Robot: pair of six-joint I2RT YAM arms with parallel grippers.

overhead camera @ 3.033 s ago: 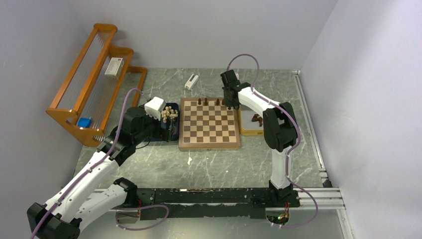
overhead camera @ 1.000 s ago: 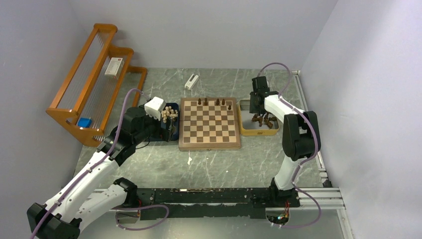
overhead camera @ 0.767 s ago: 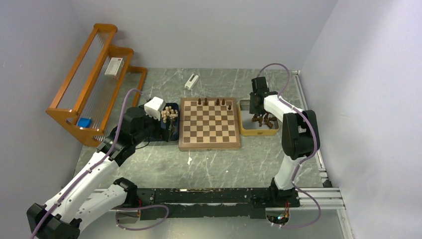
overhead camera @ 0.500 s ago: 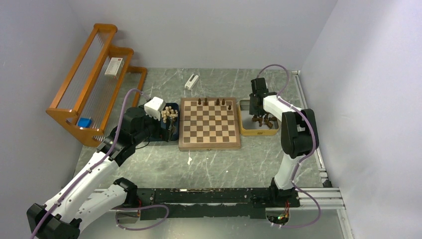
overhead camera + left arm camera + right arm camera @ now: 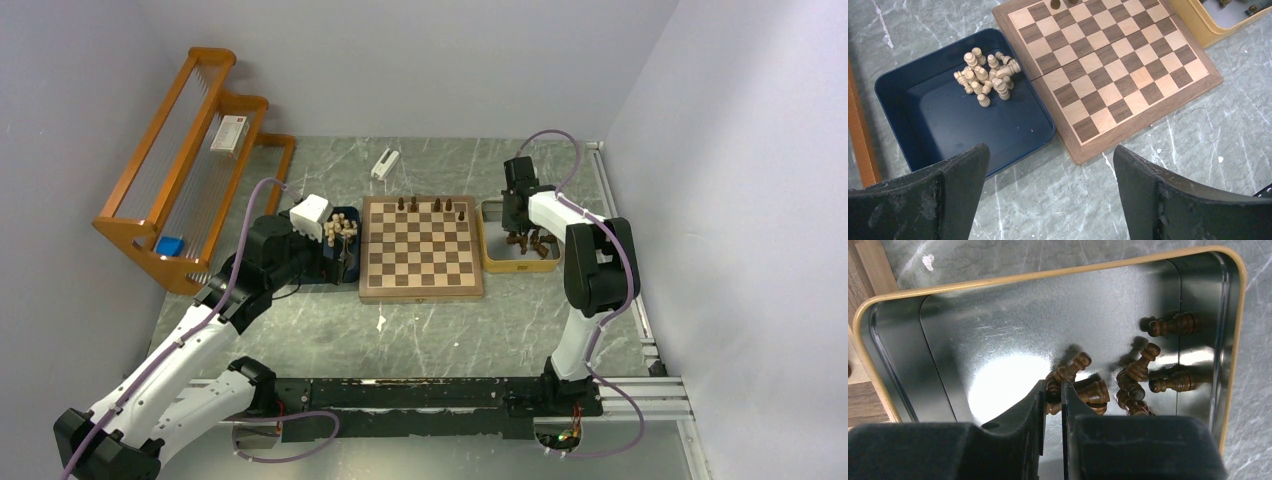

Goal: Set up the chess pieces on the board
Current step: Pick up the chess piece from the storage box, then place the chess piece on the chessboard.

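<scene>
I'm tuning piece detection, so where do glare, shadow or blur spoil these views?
Right wrist: a bright glare patch on the metal floor of the yellow tray beside the dark pieces, which cast soft shadows; the right gripper's fingers show almost black. Left wrist: even light, pale pieces and board sharp. Top external: sharp, but pieces tiny.

Plain pale lilac-grey walls point(image 5: 400, 60) are closing in the scene on the left, far and right, under soft, even light. A grey-green marbled tabletop point(image 5: 440, 330) is spreading between them. An orange wooden stepped rack with thin rods point(image 5: 190, 165) is standing at the far left, carrying a small white box point(image 5: 229, 133) and a small blue object point(image 5: 169, 245). A white rectangular block point(image 5: 385, 163) is lying far back, and a silver metal rail point(image 5: 608, 185) is running along the right edge.
</scene>
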